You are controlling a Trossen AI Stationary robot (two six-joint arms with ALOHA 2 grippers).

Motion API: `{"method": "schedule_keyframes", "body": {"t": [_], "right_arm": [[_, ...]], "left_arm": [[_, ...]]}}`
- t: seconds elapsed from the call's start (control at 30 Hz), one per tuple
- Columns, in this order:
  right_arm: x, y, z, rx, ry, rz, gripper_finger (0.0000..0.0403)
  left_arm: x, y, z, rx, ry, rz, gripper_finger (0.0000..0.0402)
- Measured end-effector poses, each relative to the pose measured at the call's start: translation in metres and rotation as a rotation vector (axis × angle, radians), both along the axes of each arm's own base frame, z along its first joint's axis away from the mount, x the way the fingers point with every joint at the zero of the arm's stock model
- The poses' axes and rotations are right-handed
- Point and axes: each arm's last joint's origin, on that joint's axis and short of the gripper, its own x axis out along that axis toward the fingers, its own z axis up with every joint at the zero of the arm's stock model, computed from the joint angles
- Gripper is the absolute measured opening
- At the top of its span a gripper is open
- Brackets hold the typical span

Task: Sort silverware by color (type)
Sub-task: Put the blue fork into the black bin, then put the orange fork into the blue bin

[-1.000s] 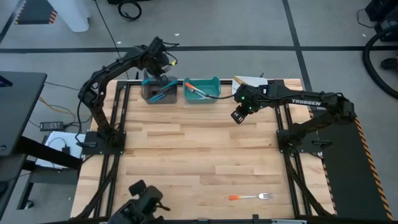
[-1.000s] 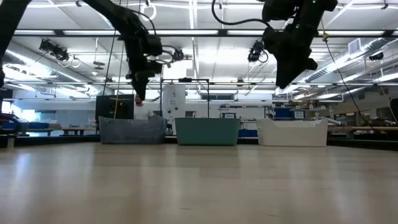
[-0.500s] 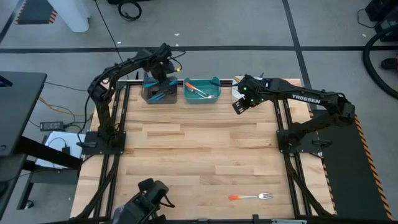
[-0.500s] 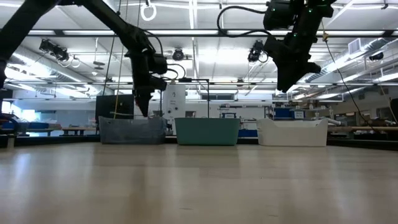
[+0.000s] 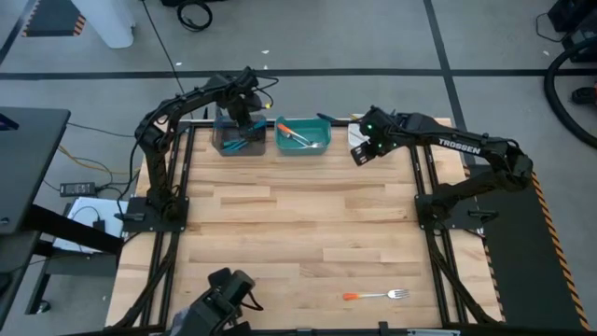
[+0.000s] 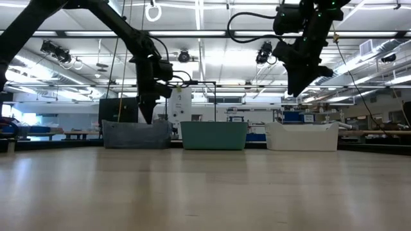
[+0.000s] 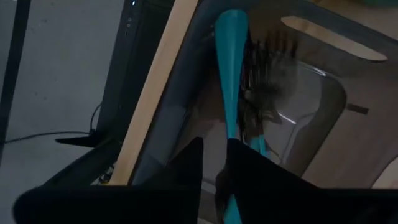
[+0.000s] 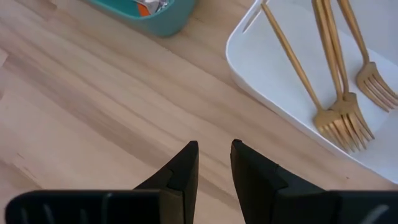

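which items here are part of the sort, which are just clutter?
Job:
- orange fork alone on the table's near side, not yet sorted
- blue forks in grey bin, left claw over it
- orange forks in teal bin
- gold forks in white bin, right claw beside it

Lying about:
- cables on the floor
- power brick

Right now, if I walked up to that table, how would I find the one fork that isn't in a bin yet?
Start at the wooden table and look to the edge farthest from the three bins. Toward the right arm's side of that edge, one fork lies flat by itself. Its orange handle and silver tines set it apart, with nothing else lying near it.
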Motion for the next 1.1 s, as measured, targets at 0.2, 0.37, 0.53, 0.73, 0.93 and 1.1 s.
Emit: {"method": "schedule_keyframes", "body": {"t": [0.2,0.37,0.53,0.73,0.93,1.1], "right_arm": [[-0.003,-0.004,0.0,-0.01,0.017,0.017,0.0101],[-0.004,-0.006,0.0,-0.022,0.028,0.04,0.0101],[-0.004,-0.006,0.0,-0.026,0.03,0.048,0.0101],[-0.004,-0.006,0.0,-0.04,0.043,0.086,0.0101],[-0.005,-0.008,0.0,-0.055,0.051,0.073,0.0101],[-0.008,-0.014,0.0,-0.058,0.042,0.037,0.0101]], "left_arm": [[0.001,-0.009,0.009,-0.037,-0.037,0.109,0.009],[0.009,-0.029,0.027,-0.174,-0.199,0.162,0.0091],[0.022,-0.064,0.048,-0.276,-0.267,0.06,0.0091],[0.03,-0.098,0.064,-0.284,-0.217,-0.066,0.0091],[0.029,-0.112,0.069,-0.267,-0.138,-0.083,0.0091],[0.013,-0.117,0.074,-0.3,-0.03,-0.049,0.0091]]}}
